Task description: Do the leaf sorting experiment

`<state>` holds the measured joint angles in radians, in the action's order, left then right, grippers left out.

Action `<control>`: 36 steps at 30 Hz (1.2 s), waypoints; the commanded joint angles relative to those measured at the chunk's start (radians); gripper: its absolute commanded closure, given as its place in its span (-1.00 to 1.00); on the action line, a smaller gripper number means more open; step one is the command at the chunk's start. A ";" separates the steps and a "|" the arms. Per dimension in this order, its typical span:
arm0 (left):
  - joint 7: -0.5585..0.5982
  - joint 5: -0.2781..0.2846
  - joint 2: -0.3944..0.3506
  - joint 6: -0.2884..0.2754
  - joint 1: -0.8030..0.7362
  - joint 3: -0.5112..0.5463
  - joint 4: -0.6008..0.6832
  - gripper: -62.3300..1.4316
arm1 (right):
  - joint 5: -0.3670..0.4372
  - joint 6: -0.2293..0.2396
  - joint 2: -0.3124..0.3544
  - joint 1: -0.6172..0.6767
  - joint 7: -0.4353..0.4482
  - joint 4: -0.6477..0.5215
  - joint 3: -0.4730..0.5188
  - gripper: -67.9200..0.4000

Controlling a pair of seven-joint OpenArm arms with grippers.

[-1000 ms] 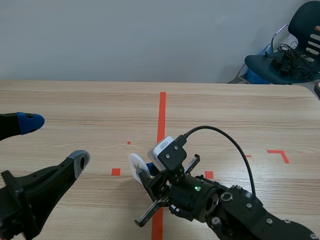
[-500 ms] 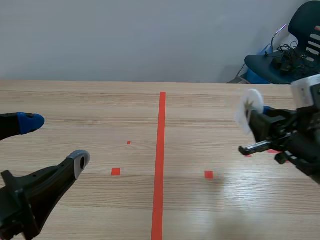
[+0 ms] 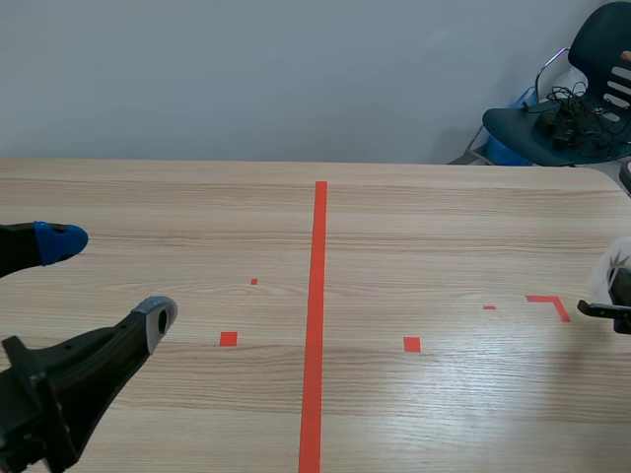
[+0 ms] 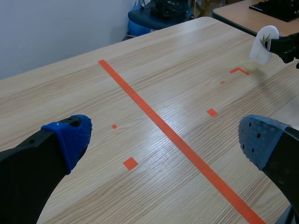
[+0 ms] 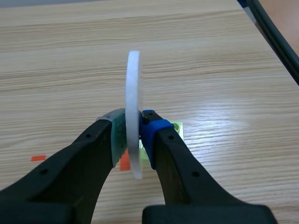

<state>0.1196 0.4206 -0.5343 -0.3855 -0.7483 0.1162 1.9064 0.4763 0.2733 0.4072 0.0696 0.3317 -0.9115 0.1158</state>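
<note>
A thin white disc (image 5: 133, 88) with a dark leaf figure on its face is held on edge, upright, between the pads of my right gripper (image 5: 134, 127), which is shut on it. In the scene view that gripper (image 3: 615, 296) and the disc (image 3: 599, 274) sit at the table's far right edge, just past the orange corner mark. The left wrist view shows the disc (image 4: 263, 43) far ahead and to the right. A small yellow-green square piece (image 5: 177, 127) lies on the table under the right gripper. My left gripper (image 3: 108, 278) hangs open over the near left of the table, holding nothing (image 4: 166, 140).
An orange tape line (image 3: 315, 296) runs down the middle of the wooden table, with small orange squares either side. A dark chair (image 3: 567, 108) piled with cables stands beyond the back right corner. Another table's edge (image 4: 243, 9) shows to the right.
My right arm has swung the white disc from low over the centre line out to the table's far right edge. The left arm has kept still.
</note>
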 commanded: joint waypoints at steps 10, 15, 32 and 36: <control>0.011 0.009 0.005 -0.002 0.003 0.003 0.019 -1.00 | 0.006 -0.091 0.025 -0.064 0.026 0.090 -0.004 0.66; 0.011 0.009 0.005 -0.002 0.003 0.003 0.019 -1.00 | 0.007 -0.060 0.055 -0.047 0.047 0.087 -0.003 0.01; -0.025 0.010 0.005 -0.006 0.003 0.002 0.019 -1.00 | 0.033 0.277 0.254 0.241 0.047 -0.430 0.222 -0.27; -0.076 0.002 0.005 -0.005 0.010 -0.016 0.017 -1.00 | 0.105 0.304 0.249 0.335 0.018 -0.570 0.267 -0.35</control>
<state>0.0311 0.4194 -0.5343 -0.3889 -0.7475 0.1116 1.9064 0.5594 0.5842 0.6537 0.4038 0.3340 -1.4811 0.3614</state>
